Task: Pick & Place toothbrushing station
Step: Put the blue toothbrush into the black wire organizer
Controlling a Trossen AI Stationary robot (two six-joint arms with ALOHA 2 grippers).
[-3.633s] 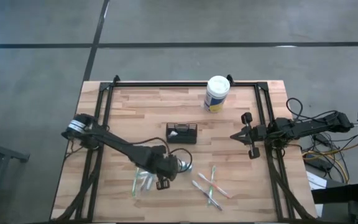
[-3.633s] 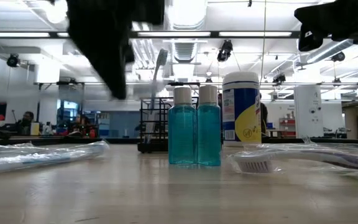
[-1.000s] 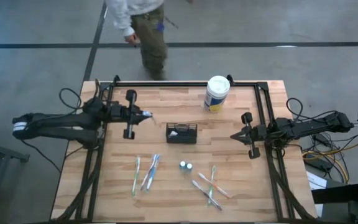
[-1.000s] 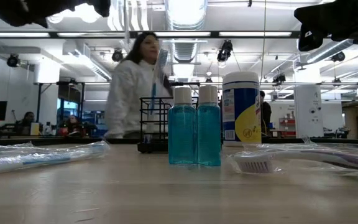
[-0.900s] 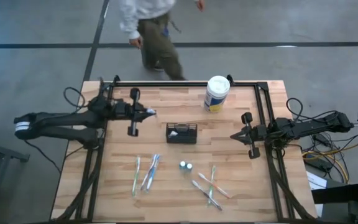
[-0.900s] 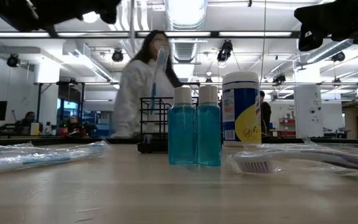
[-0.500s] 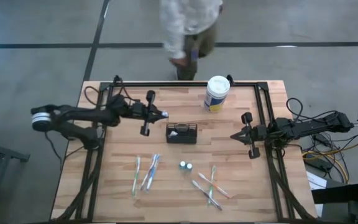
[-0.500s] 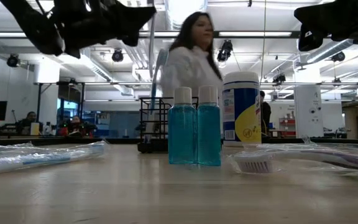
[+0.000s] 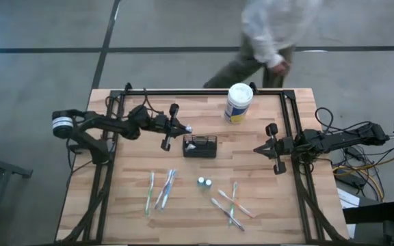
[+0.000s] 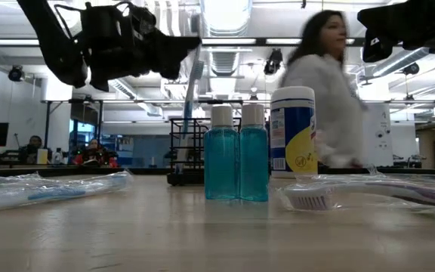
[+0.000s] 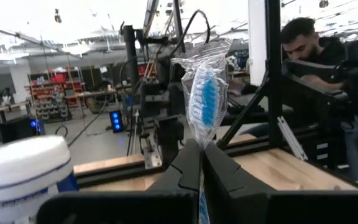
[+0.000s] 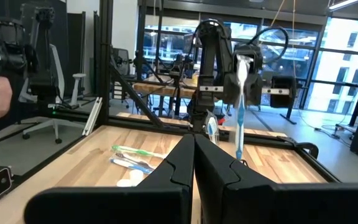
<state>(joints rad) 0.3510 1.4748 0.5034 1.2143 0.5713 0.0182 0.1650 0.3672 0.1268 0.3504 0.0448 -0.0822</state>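
Observation:
The toothbrushing station, a small black mesh caddy point(image 9: 200, 146), stands mid-table with one toothbrush point(image 10: 193, 91) upright in it. My left gripper point(image 9: 180, 128) hovers just left of the caddy, above the table, and is shut on a plastic-wrapped toothbrush point(image 11: 205, 93) with blue bristles. In the low view the left gripper point(image 10: 191, 43) hangs above the caddy point(image 10: 186, 151). My right gripper point(image 9: 257, 148) waits shut at the right side, holding nothing; its wrist view shows the shut right gripper point(image 12: 194, 146). My left gripper pinches the wrapped toothbrush between its two fingers on the handle just behind the head point(image 11: 200, 148). The fingers reach in about level from the table's left and lie across the brush. The head point(image 11: 207, 102) sticks up above the fingertips, clear of table and caddy.
A white canister point(image 9: 239, 102) stands at the far edge. Two blue bottles point(image 9: 204, 182) stand near of the caddy, with wrapped toothbrushes at near left point(image 9: 159, 190) and near right point(image 9: 231, 203). A person point(image 9: 272, 34) walks past the far edge.
My left gripper has gone up and toward the table's far edge, up to the caddy's left side, keeping the wrapped toothbrush in its shut fingers. A person beyond the far edge has walked from left to right.

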